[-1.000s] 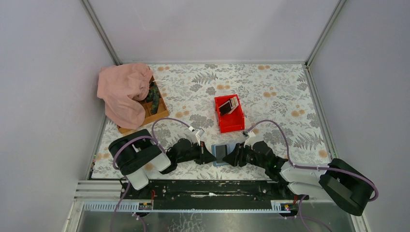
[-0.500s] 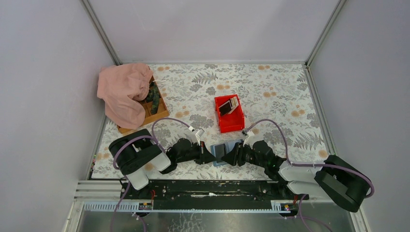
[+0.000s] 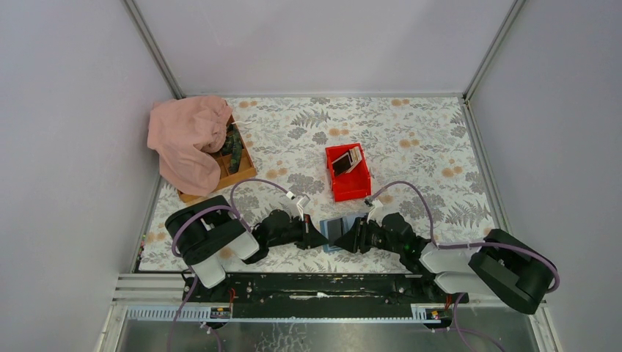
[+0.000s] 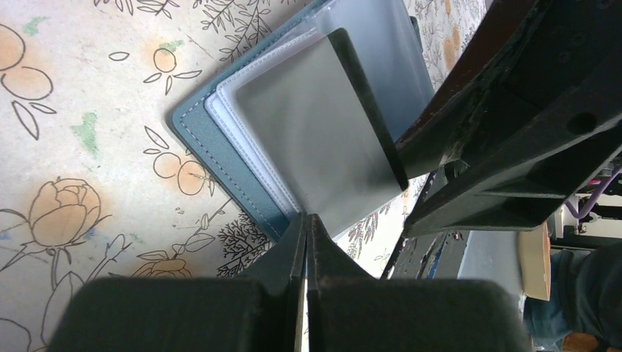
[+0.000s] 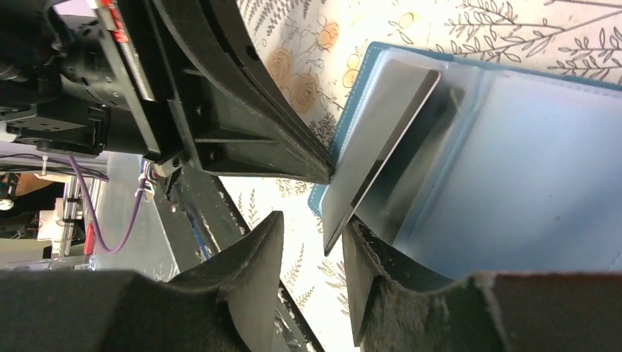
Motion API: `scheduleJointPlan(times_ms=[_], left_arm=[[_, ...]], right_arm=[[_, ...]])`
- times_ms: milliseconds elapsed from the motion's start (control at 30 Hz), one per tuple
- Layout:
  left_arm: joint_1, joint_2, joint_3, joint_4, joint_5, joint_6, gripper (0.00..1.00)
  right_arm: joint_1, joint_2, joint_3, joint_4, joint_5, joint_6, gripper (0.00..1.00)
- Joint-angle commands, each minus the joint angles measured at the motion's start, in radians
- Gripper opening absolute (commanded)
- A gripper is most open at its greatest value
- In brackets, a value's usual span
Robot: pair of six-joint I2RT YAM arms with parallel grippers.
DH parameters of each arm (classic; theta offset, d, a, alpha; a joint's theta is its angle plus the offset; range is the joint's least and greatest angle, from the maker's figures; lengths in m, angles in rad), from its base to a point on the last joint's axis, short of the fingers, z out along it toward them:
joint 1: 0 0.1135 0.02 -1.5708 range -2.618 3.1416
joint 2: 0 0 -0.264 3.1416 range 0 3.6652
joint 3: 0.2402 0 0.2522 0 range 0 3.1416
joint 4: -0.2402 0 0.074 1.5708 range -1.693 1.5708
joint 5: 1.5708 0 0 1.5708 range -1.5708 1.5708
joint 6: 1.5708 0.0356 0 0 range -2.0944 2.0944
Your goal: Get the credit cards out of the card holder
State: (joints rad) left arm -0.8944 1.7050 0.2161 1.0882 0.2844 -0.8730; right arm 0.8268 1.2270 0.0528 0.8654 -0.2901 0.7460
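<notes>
Pincers of both arms meet at the card holder (image 4: 213,143), which lies open and flat on the floral surface (image 3: 411,139), close to the near edge and midway between the two arm bases. Its blue cover faces down and its clear plastic sleeves face up.

The left pincer (image 4: 306,218) is closed tight, with no gap between its fingers. Its tip rests against the card holder's edge on the left arm's side. Whether it pinches any of the cover cannot be told.

A grey card (image 5: 381,139) with a dark edge stands tilted up out of the sleeves. One long side is down at the holder's edge on the left arm's side and the other is lifted clear of the plastic.

The right pincer (image 5: 312,224) comes in from the opposite side, about half open. Its two fingers stand either side of the raised card's corner. The card's edge sits in the gap, nearer one finger than the other, and the fingers are not clamped on it.

Farther out on the surface, just beyond the card holder, stands a red bin (image 3: 350,187). Several credit cards (image 3: 346,161), dark and light, lean together in its far end.

Well apart at the far left, a pink cloth (image 3: 187,139) is heaped over one end of a wooden tray (image 3: 238,172).
</notes>
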Motion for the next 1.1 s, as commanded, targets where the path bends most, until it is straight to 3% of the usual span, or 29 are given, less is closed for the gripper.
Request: scheduleJointPlan(times_ms=[0,267,1067], left_arm=[[0.008,0.016,0.004,0.036,0.006,0.011,0.0],[0.009,0.027,0.002,0.05,0.01,0.005,0.0],[0.012,0.04,-0.017,0.093,0.016,-0.006,0.0]], right_arm=[[-0.004,-0.099,0.036,-0.026,0.004,-0.028,0.42],[-0.034,-0.224,0.026,-0.166,0.025,-0.059,0.42],[-0.058,-0.25,0.016,-0.29,0.107,-0.064,0.39]])
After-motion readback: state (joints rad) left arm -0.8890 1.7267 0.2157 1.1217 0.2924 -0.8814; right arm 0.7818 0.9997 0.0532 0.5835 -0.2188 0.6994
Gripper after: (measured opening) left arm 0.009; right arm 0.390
